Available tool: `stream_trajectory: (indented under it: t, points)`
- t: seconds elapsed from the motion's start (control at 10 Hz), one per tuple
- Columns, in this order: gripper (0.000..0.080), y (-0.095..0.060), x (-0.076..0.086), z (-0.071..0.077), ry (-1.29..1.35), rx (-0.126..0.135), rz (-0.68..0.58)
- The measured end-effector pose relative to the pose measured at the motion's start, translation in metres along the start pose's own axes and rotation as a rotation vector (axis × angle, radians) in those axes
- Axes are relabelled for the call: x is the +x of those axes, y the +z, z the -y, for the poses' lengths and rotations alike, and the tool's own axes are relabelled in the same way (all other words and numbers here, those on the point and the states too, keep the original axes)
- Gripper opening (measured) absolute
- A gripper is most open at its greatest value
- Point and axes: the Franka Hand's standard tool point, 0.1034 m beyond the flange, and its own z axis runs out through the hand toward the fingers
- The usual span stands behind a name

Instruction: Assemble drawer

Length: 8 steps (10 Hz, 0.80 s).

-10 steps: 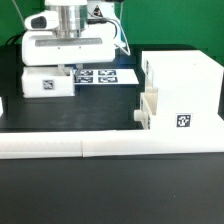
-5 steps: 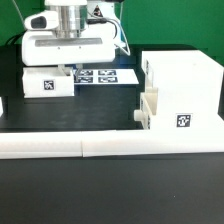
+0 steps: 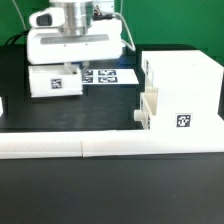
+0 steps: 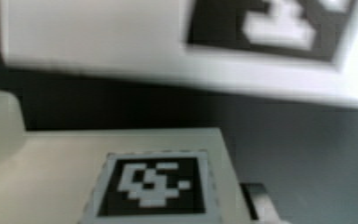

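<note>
nearest, two long white bars [image 3: 100, 150] edged the black table [image 3: 60, 115], with bare room between them and the tool. one housing [image 3: 185, 85] stood well off the tool's side, toward the exterior view's right, with a knobbed tray [image 3: 148, 108] at its face. the second tray [image 3: 55, 82] was directly beneath the tool [image 3: 70, 63], which was clamped on its top edge. one marker board [image 3: 108, 75] lay just behind.

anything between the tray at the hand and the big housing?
Nothing upright visible. Only the flat marker board lies between the small tray at the hand and the housing on the exterior view's right. The long white bars sit nearer the camera, off that line.
</note>
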Motion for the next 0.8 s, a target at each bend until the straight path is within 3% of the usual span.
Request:
stream_trajectory:
  t: [0.4,0.8]
  points:
    - [0.0042,-0.023,0.059,0.008,-0.047,0.026,0.0]
    - [0.0042,-0.022,0.059,0.007,-0.233,0.025,-0.001]
